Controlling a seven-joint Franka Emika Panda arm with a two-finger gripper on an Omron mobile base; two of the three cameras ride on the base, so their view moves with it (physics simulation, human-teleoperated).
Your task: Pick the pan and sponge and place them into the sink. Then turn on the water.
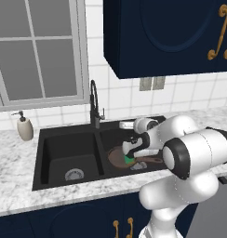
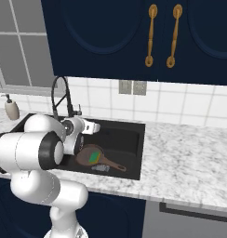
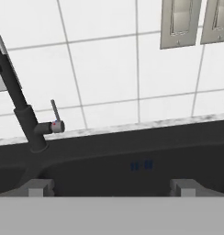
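Hand view showing tool (image 3: pixel 112 187) gaping wide, empty; pan (image 2: pixel 90 155) and sponge (image 2: pixel 93 157) sitting in sink (image 2: pixel 134 126). Aiming for faucet lever (image 3: pixel 54 111), nudging sideways gently.

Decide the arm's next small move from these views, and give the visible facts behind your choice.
Probably swing the open gripper left toward the faucet lever. The pan and green sponge already lie in the sink, no water runs, and the hand view faces the back wall with the lever off to its left.
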